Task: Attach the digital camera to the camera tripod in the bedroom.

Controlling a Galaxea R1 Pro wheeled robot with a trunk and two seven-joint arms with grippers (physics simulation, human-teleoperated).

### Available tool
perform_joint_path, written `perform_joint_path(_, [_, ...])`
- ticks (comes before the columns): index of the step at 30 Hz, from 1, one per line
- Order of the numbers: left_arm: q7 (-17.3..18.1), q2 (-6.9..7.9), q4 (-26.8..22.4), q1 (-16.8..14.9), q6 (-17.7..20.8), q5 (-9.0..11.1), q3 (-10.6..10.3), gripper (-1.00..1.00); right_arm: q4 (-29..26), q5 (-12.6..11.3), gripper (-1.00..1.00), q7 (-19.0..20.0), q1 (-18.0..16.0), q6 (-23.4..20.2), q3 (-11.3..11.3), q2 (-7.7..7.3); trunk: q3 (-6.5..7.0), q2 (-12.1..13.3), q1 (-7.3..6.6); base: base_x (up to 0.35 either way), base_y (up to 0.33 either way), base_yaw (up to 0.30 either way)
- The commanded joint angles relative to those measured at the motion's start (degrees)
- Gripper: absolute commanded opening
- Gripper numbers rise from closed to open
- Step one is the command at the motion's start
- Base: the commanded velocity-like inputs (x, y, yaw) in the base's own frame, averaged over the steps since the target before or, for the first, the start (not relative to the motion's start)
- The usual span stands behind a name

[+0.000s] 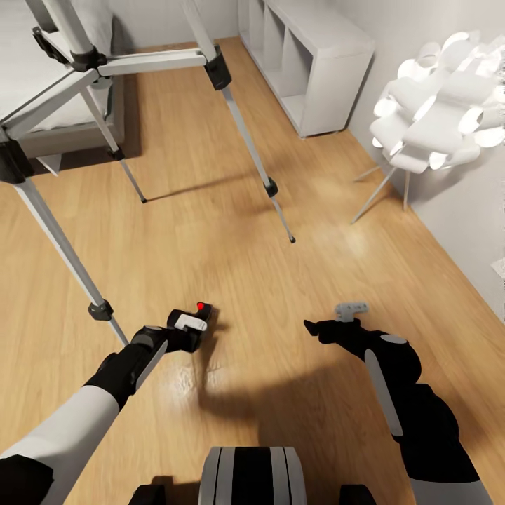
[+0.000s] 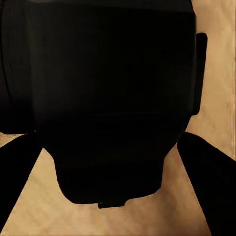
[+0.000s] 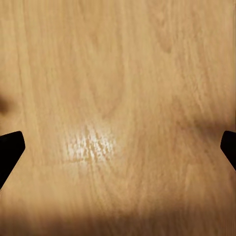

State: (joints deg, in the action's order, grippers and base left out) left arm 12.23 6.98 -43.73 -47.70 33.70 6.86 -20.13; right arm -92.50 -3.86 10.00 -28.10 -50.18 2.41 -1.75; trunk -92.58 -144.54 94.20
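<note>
The digital camera [image 1: 198, 317], black with a red button on top, sits in my left gripper [image 1: 193, 330] a little above the wood floor, casting a shadow below. In the left wrist view the camera's dark body [image 2: 108, 88] spans the gap between the two fingers [image 2: 19, 182], and my left gripper [image 2: 110, 142] is shut on it. The camera tripod [image 1: 242, 133] stands ahead and to the left, its silver legs spread around the camera's spot. My right gripper [image 1: 313, 327] hovers open over bare floor, its fingertips [image 3: 10, 150] far apart around nothing.
A low grey bed [image 1: 63, 137] lies behind the tripod at the upper left. A white shelf unit [image 1: 330, 70] stands against the far wall. A white petal-shaded lamp [image 1: 435, 112] on thin legs is at the right. My base [image 1: 252, 477] shows at the bottom.
</note>
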Motion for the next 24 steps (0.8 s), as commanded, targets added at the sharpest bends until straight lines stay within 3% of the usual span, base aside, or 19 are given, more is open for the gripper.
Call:
perform_joint_path(1, [-0.2,0.12,-0.6,0.1,0.3,0.5,-0.2,-1.00,0.0,-0.4,1.00,-0.2,0.0,-0.3,0.0,-0.03,0.19,0.0,-0.03,0.000,0.000,0.000])
perform_joint_path(13, [0.0,0.38,-3.6,1.4,1.3,0.6,-0.2,-1.00,0.0,-0.4,1.00,-0.2,0.0,-0.3,0.1,0.01,2.85,0.2,-0.34,0.000,0.000,0.000])
perform_joint_path(20, [0.2,-0.14,-9.3,2.9,8.2,1.2,-0.2,-1.00,0.0,-0.4,1.00,-0.1,-0.1,-1.8,-0.1,-0.38,4.40,0.3,-0.52,0.000,0.000,0.000])
perform_joint_path(24, [0.2,-2.22,-13.4,4.5,13.0,1.2,-0.1,-1.00,0.0,-0.4,1.00,-0.1,-0.2,-3.0,-0.2,-0.54,5.29,0.3,-0.62,0.000,0.000,0.000])
